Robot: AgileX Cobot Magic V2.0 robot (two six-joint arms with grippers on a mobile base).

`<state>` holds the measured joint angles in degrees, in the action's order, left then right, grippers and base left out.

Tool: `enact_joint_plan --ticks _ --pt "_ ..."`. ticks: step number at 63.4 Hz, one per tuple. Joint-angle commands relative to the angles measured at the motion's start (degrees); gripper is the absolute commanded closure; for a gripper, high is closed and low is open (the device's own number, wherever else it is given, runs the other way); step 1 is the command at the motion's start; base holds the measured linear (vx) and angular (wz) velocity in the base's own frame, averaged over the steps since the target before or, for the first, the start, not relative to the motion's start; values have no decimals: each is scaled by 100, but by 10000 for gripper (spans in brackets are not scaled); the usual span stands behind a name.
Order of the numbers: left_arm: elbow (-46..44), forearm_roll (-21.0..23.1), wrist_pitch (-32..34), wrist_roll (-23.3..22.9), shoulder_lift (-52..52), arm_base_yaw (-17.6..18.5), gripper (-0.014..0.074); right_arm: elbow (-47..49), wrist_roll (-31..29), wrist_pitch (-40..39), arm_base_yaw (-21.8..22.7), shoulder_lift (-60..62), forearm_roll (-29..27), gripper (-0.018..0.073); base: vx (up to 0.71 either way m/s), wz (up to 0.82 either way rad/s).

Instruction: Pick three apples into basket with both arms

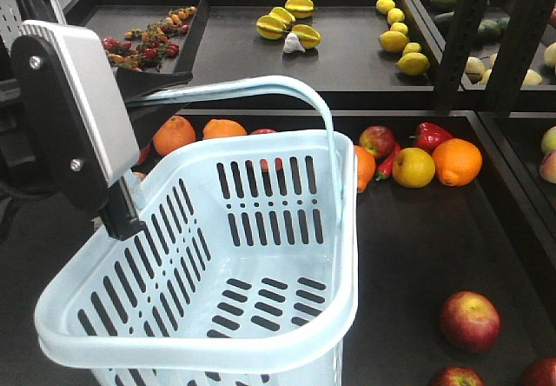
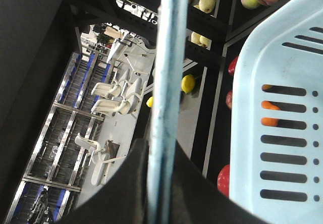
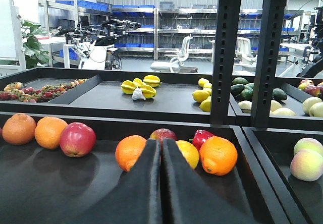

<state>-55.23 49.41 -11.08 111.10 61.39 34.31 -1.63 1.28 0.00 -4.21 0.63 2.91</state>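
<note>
Basket handle clamped in left hand; right hand fingers together, apple ahead-left.

The black tray holds apples, oranges, a red pepper

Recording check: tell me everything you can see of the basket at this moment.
The basket is pale blue-white plastic, rectangular, with a thick rim and rows of slots through its walls and bottom. It is empty. Its thin hoop handle is swung up and runs between the fingers of the left tool, which is shut on it. It tilts toward the front camera; whether its base rests on anything is out of view.
</note>
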Motion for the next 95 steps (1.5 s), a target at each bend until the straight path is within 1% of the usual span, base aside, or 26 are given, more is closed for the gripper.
enact_joint_plan --ticks 1,95 --pt "-195 160 336 -85 -146 1 603 -77 -31 -395 23 -10 54 568 0 0" --pt "-195 160 331 -85 -146 1 603 -77 -31 -395 23 -10 54 568 0 0"
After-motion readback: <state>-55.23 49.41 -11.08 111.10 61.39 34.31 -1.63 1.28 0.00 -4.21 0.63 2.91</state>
